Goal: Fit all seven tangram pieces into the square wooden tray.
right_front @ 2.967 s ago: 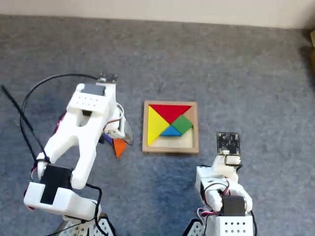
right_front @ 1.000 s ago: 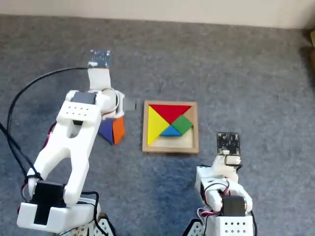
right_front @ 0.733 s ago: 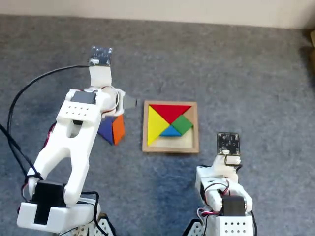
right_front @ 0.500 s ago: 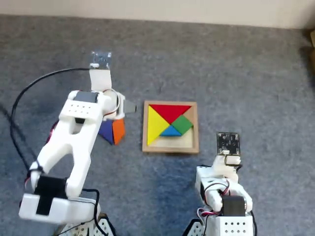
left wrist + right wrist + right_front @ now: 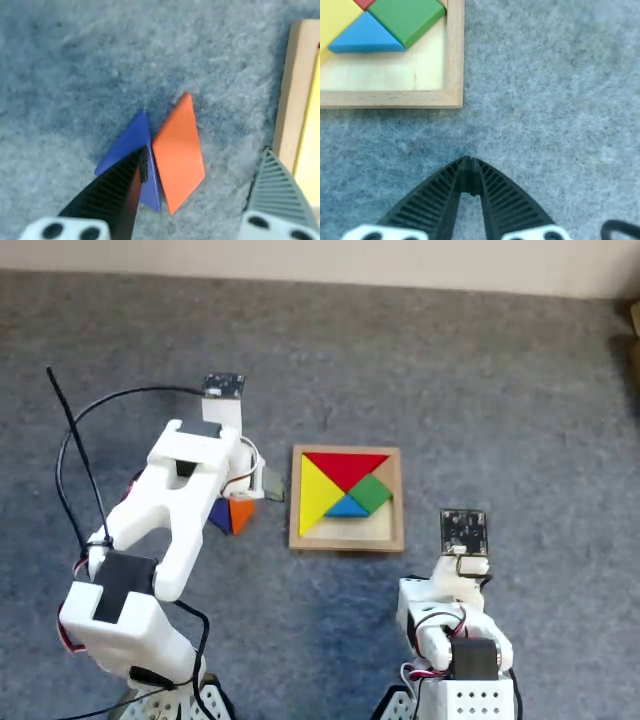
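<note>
Left hand (image 5: 205, 157) pulled back, spread astride orange piece (image 5: 178, 152) lying lengthwise along tray (image 5: 290, 100).

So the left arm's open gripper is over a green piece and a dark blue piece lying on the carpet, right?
Not quite. Beside the dark blue piece, below the open left gripper, lies an orange piece, not a green one, as the left wrist view shows. Both are on the carpet; the green piece sits in the tray.

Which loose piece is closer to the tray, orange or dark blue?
The orange piece: it lies between the dark blue piece and the wooden tray.
</note>
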Controlling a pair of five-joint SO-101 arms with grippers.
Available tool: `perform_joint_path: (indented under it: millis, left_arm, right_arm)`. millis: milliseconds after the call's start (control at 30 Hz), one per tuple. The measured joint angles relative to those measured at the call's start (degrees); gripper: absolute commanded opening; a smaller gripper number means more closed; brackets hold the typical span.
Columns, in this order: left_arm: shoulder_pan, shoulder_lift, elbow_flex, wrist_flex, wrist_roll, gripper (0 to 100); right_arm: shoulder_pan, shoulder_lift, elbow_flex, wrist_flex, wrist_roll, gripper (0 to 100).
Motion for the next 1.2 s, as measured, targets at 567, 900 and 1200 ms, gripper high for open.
perform_joint_path:
  millis: [567, 900, 1200]
  left_arm:
    - [2.37, -0.18, 0.79, 0.26, 3.25, 33]
    - [8.88, 0.00, 1.23, 0.26, 4.13, 25]
    - [5.27, -0.18, 2.29, 0.26, 4.22, 25]
  right_arm:
    - [0.00, 0.00, 0.00, 0.00, 0.00, 0.5]
    - [0.00, 0.00, 0.00, 0.00, 0.00, 0.5]
    - [0.00, 0.00, 0.00, 0.00, 0.00, 0.5]
